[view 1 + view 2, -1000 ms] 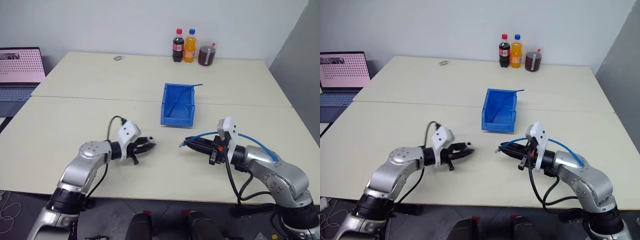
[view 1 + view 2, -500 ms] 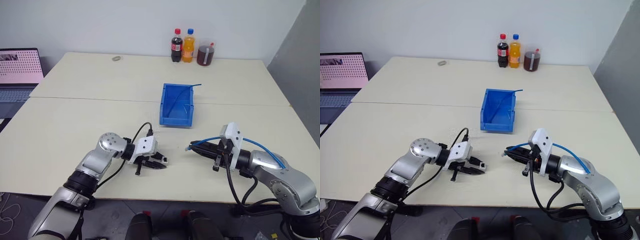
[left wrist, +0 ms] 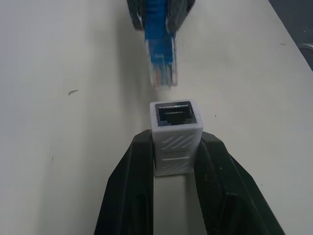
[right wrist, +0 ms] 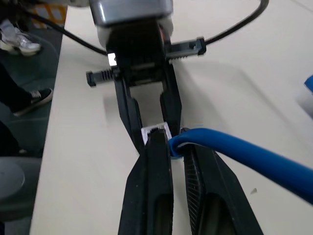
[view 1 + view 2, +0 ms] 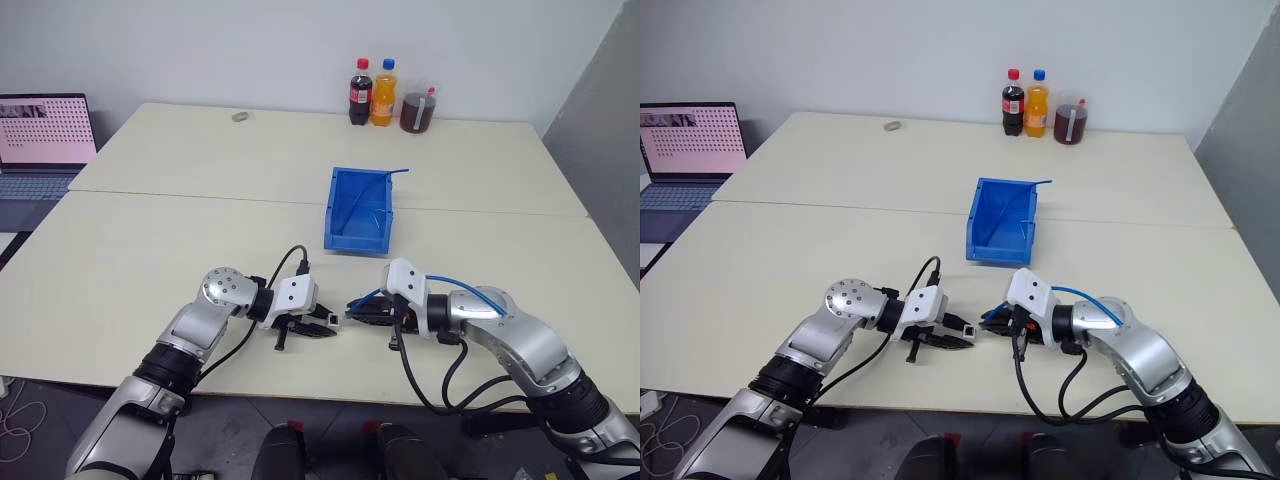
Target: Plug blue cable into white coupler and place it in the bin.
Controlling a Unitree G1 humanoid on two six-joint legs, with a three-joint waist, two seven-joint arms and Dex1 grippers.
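My left gripper (image 5: 322, 323) is shut on the white coupler (image 3: 176, 132), whose dark socket faces away from it, just above the table near its front edge. My right gripper (image 5: 354, 313) is shut on the blue cable (image 5: 455, 284) just behind its pale plug (image 3: 161, 73). The plug points at the coupler's socket with a small gap between them. In the right wrist view the cable (image 4: 244, 156) runs out between my fingers (image 4: 156, 186) off to the right, away from the coupler (image 4: 155, 130). The blue bin (image 5: 335, 238) stands open farther back at the table's middle.
A thin dark-blue strand (image 5: 395, 171) sticks out of the bin. Two bottles (image 5: 371, 92) and a jar of dark liquid (image 5: 416, 110) stand at the far edge. A laptop (image 5: 40, 140) sits at the far left. A small round object (image 5: 240, 116) lies at the back.
My right gripper has moved left and down with the cable, bringing the plug close to the coupler. My left gripper swung right and lower a second ago and has since kept still.
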